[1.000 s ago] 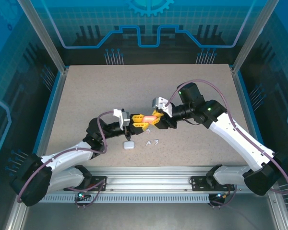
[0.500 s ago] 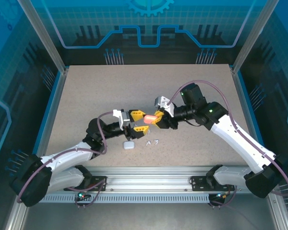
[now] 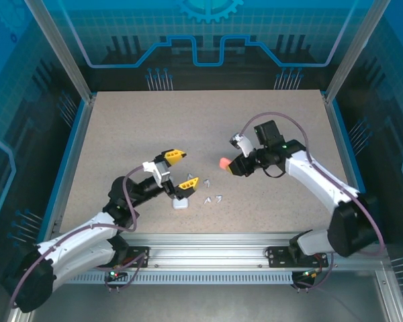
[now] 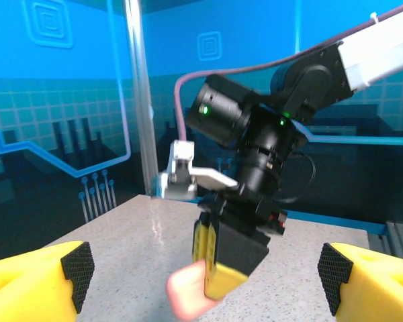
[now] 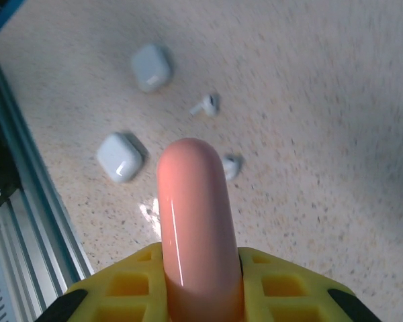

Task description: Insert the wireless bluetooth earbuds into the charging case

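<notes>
Apart now, the arms no longer meet: the left gripper [image 3: 184, 168] is spread empty, the right gripper [image 3: 231, 165] pinches the pink case [image 5: 195, 221]. 4 white earbuds [image 5: 206, 104] lie loose on the table [image 5: 322, 100], seemingly still uninserted.

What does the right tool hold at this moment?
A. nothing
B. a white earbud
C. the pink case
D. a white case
C: the right tool is shut on the pink case, held above the table.
</notes>
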